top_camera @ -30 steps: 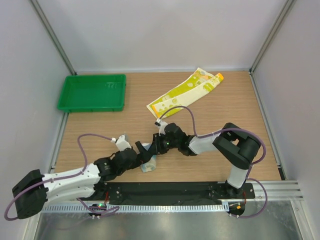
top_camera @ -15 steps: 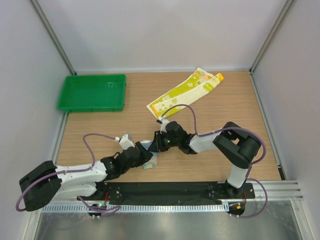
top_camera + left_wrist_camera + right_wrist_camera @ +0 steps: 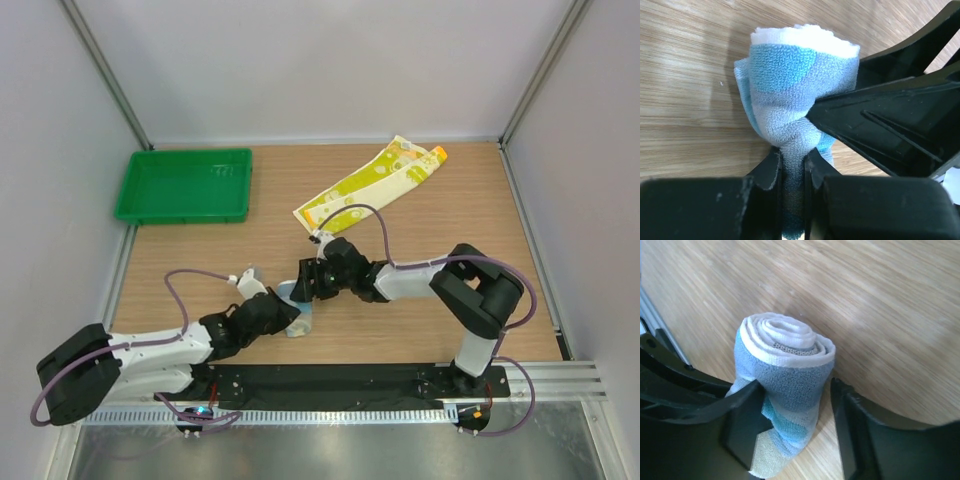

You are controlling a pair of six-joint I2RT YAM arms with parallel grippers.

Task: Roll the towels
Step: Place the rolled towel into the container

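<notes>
Blue towel [image 3: 796, 87], rolled, pinched in left tool [image 3: 792, 167].

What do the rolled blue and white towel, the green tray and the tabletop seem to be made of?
The rolled blue and white towel looks like soft terry cloth, matte, going by its looped fuzzy pile. The green tray is probably moulded plastic: smooth, evenly coloured, raised rim. The tabletop is wood or wood-look laminate; grain lines show, but which is unclear.
</notes>
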